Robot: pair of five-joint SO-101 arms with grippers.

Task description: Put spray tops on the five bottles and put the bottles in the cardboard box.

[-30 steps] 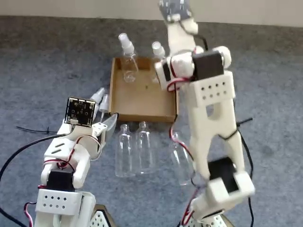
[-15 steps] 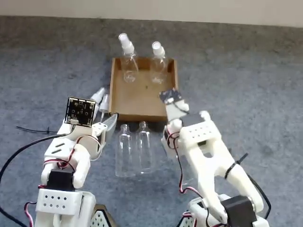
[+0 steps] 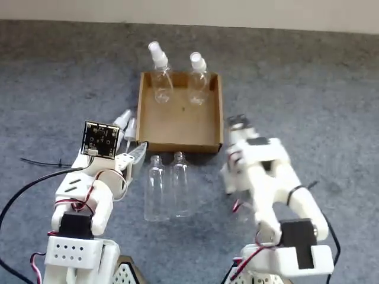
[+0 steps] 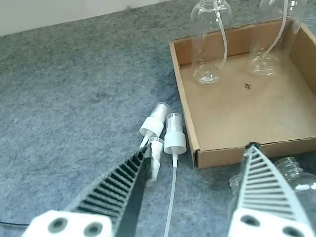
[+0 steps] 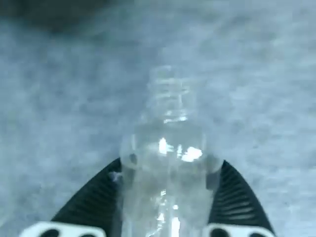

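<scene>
Meanwhile, the right gripper [image 5: 170, 167] is straddling an uncapped bottle [image 5: 168, 138] lying on the grey carpet [image 3: 59, 77], jaws spread to either side, at 5 o'clock from the cardboard box [image 3: 177, 145]. The left gripper [image 4: 197, 148] is hanging open near loose spray tops [image 4: 168, 136] at the box's 9 o'clock.

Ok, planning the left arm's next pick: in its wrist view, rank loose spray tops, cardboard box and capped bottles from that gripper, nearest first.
1. Loose spray tops, right beside the left gripper.
2. Cardboard box, just beyond.
3. Capped bottles, at its far wall.
</scene>
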